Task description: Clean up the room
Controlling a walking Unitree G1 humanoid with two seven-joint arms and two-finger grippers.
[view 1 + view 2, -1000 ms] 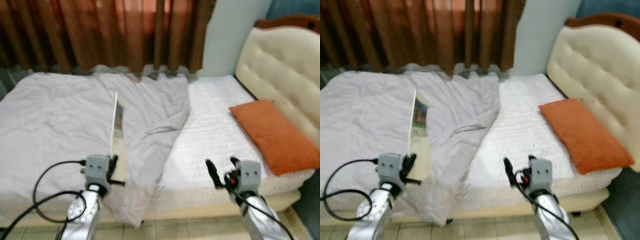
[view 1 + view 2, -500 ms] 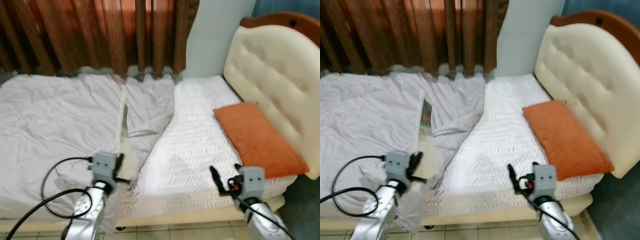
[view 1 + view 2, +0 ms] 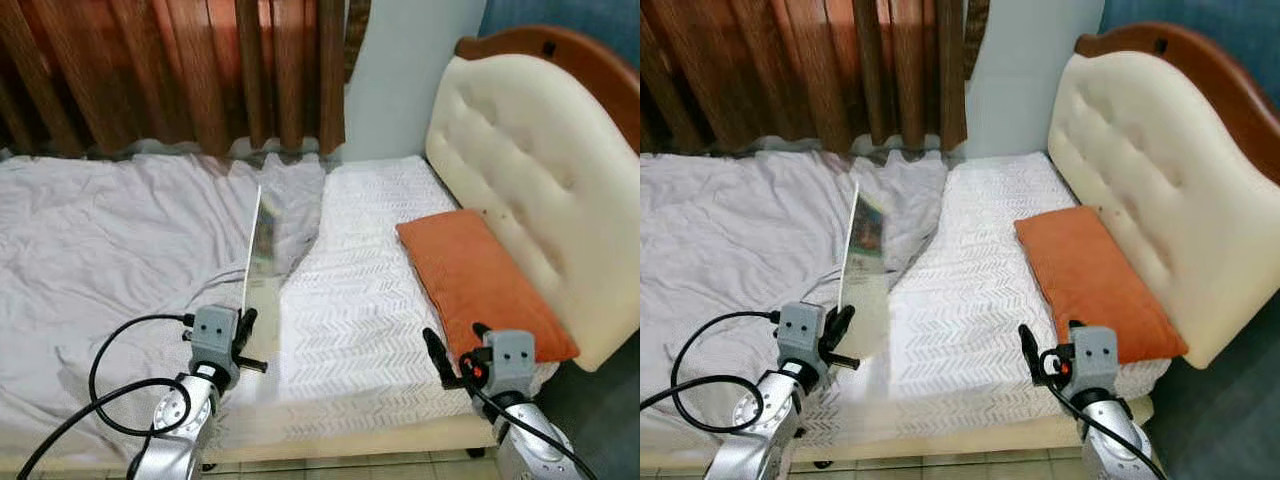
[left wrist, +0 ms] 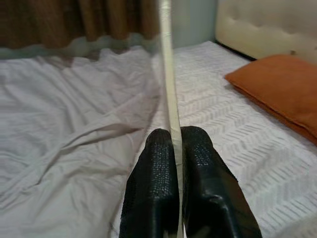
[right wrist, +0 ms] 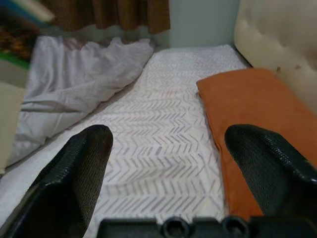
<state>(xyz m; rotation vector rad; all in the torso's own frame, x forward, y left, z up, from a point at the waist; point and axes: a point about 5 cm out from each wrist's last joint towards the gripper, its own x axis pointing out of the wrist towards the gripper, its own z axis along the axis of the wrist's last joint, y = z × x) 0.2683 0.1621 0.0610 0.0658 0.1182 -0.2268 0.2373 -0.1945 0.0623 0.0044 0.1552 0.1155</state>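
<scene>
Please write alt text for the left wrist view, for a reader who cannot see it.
Two black fingers of the left end effector pinch a thin flat cream card edge-on, above a wrinkled grey bedsheet. An orange rectangular pillow lies beyond on the white patterned mattress.

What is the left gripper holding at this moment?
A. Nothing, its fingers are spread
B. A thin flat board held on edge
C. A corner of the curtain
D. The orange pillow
B: in the left wrist view the left gripper has both black fingers pressed against a thin flat board that stands on edge above the grey sheet.
</scene>
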